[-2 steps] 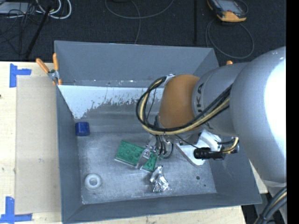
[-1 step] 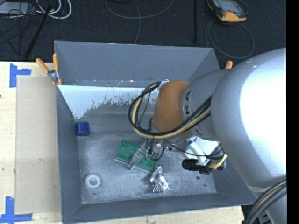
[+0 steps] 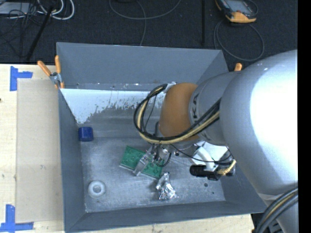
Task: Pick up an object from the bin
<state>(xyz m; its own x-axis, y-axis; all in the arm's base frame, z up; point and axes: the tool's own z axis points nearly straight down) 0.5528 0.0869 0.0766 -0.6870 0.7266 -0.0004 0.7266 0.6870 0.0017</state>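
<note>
- The gripper [image 3: 149, 162] is hanging low over the green circuit board [image 3: 129, 157], which is lying flat on the floor of the grey bin [image 3: 70, 178], roughly in the middle of it.
- The gripper is crossing the board's middle, so green is showing on both sides of it: a larger patch up and to the left, a smaller one down and to the right.
- Whether the gripper is spread or pressed together I cannot tell, and contact with the board is not showing clearly either.
- The arm's orange cover [image 3: 175, 113] is sitting above and to the right of the board, with black and yellow cables [image 3: 142, 115] looping around it.
- A crumpled piece of silver foil [image 3: 165, 188] is lying just beside the board's lower right end; whether the two are touching is unclear.
- A small blue block [image 3: 86, 133] is resting up and to the left of the board, well apart from it, at the foot of the bin's far sloping wall.
- A white ring [image 3: 96, 188] is lying down and to the left of the board, well apart from it.
</note>
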